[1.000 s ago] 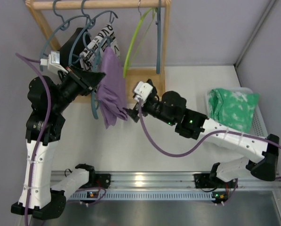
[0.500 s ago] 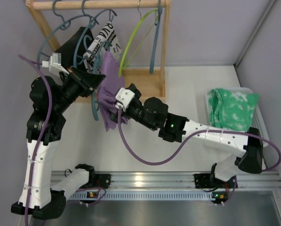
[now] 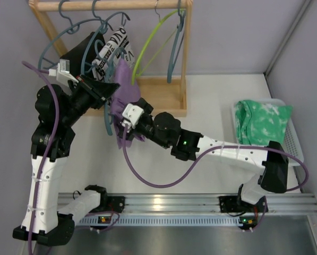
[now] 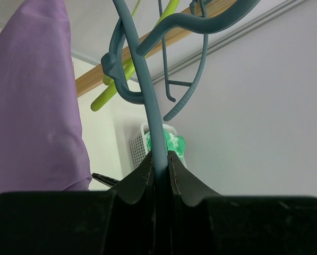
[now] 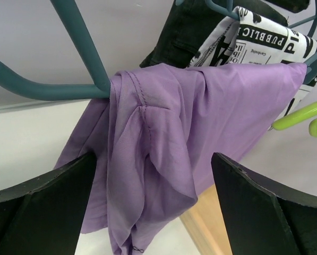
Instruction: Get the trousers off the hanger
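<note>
The purple trousers [image 3: 122,91] hang over a teal hanger [image 3: 106,119] on the wooden rack [image 3: 110,5]. They fill the right wrist view [image 5: 163,154], draped over the hanger's arm [image 5: 46,90]. Behind them hang the white black-print trousers [image 3: 114,45] and the black trousers [image 3: 82,49], both also in the right wrist view [image 5: 264,42] [image 5: 185,26]. My left gripper [image 4: 159,159] is shut on the teal hanger's rod [image 4: 150,106], beside the purple cloth [image 4: 36,106]. My right gripper [image 5: 153,183] is open, its jaws on either side of the hanging purple cloth.
A green-and-white mottled cloth [image 3: 263,121] lies in a white basket [image 3: 291,139] at the right. An empty lime hanger [image 3: 147,45] and a teal one [image 3: 174,48] hang on the rack. The rack's wooden base [image 3: 163,98] stands behind the right gripper. Walls close off back and right.
My right arm has reached left, bringing its open gripper up to the purple trousers. The left gripper has kept its hold on the teal hanger, almost still.
</note>
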Robot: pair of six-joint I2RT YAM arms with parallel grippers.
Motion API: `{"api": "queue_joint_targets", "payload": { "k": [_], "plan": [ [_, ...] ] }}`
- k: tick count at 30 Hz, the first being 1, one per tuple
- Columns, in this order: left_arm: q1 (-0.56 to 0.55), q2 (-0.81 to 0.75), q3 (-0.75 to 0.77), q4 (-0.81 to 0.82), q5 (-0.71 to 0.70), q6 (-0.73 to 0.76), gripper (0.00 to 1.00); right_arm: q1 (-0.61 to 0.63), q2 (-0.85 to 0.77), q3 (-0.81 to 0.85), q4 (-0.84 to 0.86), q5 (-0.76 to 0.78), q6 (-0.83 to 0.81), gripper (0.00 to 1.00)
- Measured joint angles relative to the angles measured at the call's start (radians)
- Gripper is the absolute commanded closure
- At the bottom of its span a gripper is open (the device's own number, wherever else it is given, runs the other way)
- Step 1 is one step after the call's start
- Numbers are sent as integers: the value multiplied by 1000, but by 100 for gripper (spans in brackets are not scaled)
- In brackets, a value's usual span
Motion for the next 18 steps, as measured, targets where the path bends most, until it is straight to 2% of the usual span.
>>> {"api": "queue_joint_targets", "payload": {
  "k": [18],
  "plan": [
    [0, 4, 0, 1, 0, -3, 100, -30, 10, -3, 21, 10, -23, 15]
  ]
}}
